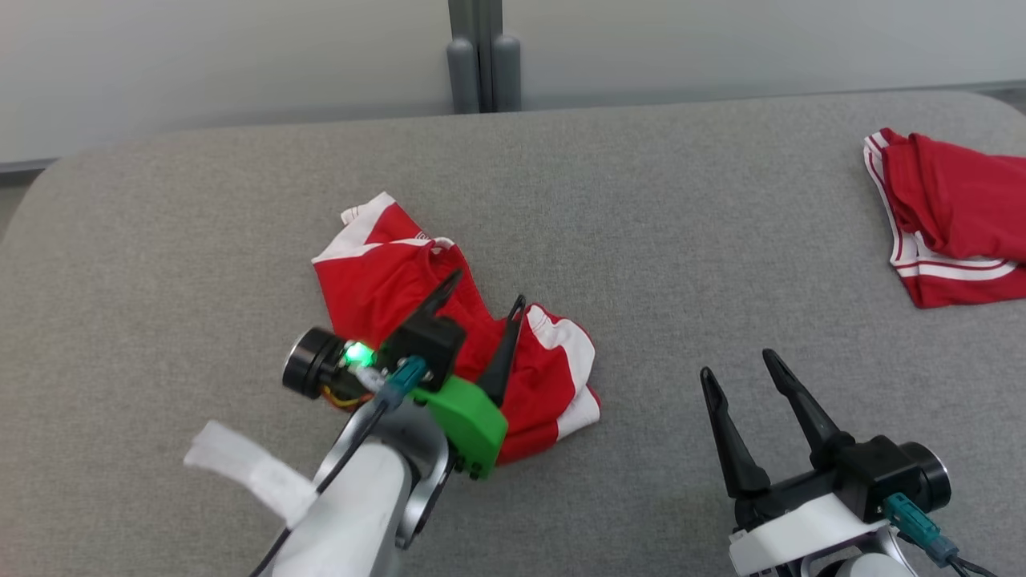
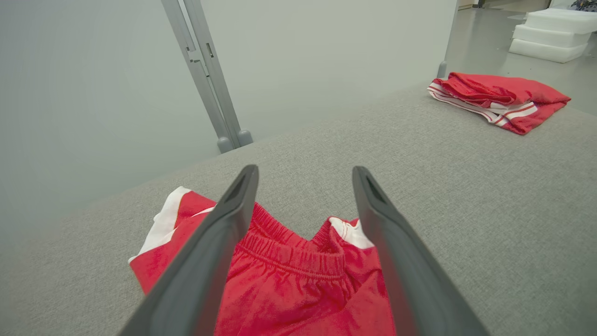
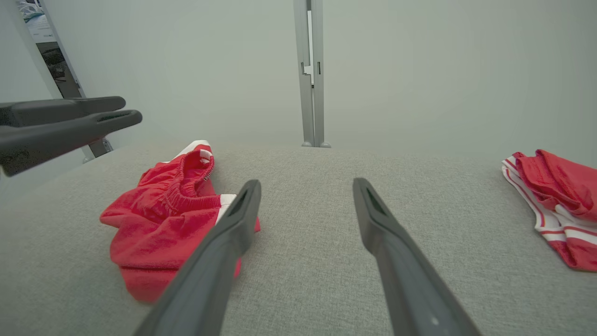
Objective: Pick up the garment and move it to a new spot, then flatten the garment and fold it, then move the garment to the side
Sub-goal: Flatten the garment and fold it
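A crumpled pair of red shorts with white side panels (image 1: 385,276) lies on the grey table, left of centre. My left gripper (image 1: 489,290) hovers open just above the heap, one finger on each side of the elastic waistband (image 2: 289,254). Nothing is held between them. My right gripper (image 1: 737,362) stands open over bare table to the right of the shorts (image 3: 158,210), apart from them. In the right wrist view the left gripper's fingers (image 3: 70,122) reach in from the left edge.
A second red garment with white stripes (image 1: 946,216) lies bunched at the table's far right edge, also seen as a folded pile (image 2: 499,100). A grey post (image 1: 482,56) stands behind the table against a pale wall. White foam blocks (image 2: 550,28) sit on the floor beyond.
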